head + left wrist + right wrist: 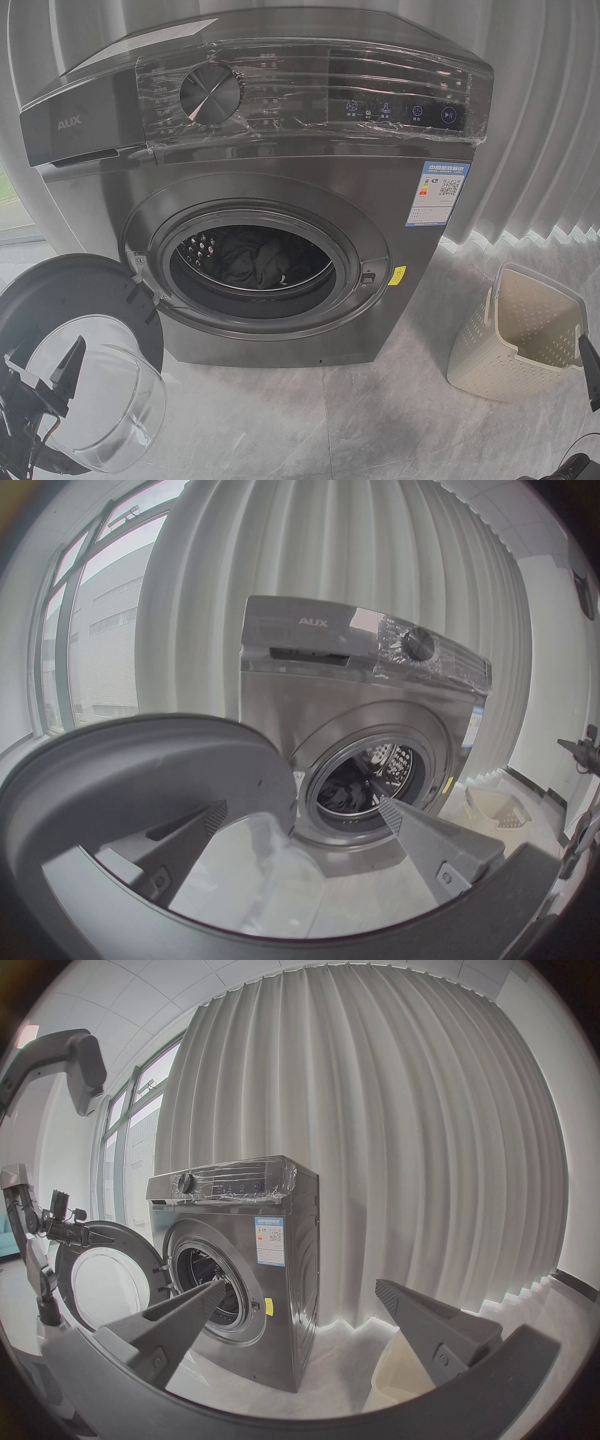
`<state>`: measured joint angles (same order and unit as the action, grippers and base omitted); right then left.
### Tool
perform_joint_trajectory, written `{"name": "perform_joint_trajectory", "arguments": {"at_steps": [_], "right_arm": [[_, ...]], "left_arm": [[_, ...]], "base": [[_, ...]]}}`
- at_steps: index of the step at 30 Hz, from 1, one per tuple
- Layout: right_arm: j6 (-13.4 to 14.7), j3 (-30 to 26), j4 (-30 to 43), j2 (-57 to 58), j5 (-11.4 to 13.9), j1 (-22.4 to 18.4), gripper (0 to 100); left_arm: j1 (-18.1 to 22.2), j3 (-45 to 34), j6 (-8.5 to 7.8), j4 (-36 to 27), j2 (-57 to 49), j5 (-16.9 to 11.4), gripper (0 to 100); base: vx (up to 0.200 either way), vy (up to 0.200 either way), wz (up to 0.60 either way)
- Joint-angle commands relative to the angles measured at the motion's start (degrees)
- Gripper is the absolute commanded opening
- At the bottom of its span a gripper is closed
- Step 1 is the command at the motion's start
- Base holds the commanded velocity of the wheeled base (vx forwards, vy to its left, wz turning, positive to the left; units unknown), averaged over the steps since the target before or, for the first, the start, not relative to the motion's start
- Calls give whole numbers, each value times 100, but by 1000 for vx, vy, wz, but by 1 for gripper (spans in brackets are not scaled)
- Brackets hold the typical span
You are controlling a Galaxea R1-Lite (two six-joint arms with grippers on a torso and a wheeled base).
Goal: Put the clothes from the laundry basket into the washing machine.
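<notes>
– Two things I can't work out: where are the clothes (253, 259), and what's each hand doing?

– They're a dark heap inside the drum of the washing machine (262, 169), lying low toward the back. Its door (75, 300) is wide open on the robot's left side, with the glass bowl facing out. The cream laundry basket (484, 350), the one with all the holes, stands on the floor (369, 412) off the machine's right front corner. It's near the machine but not touching, and close to the curtain (550, 112).

– And the hands?

– So the left hand (301, 804) is spread open with nothing between its fingers (187, 836). It hangs right in front of the door's glass, and honestly I can't tell whether it touches. Same deal with the right hand (300, 1285): spread wide, holding nothing, low on the robot's right just beside the basket's outer rim. One dark fingertip (592, 375) pokes in at the edge of the head view next to the basket.
</notes>
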<state>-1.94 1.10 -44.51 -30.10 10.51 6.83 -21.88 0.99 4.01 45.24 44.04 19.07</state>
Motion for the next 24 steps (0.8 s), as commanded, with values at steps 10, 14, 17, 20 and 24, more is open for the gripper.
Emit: {"name": "perform_joint_trajectory", "arguments": {"at_steps": [10,14,17,20,24], "right_arm": [[-140,-110,2315,2474,-110,-15,100],[-123,-110,2702,2465,-1095,-50,100],[-105,-110,2834,2474,-1218,-147,100],[-483,-110,3589,2983,-849,-709,100],[-325,-110,4126,2966,-840,-630,100]], "left_arm": [[1406,-99,-76,-2590,-3236,-1564,100],[1687,-99,-173,-3408,-3886,-1828,100],[1705,-99,-181,-3566,-3903,-1836,100],[1722,-99,-208,-3671,-3895,-1836,100],[1722,-99,-217,-4049,-3895,-1863,100]], "base": [[0,0,0],[0,0,0],[0,0,0],[0,0,0],[0,0,0]]}}
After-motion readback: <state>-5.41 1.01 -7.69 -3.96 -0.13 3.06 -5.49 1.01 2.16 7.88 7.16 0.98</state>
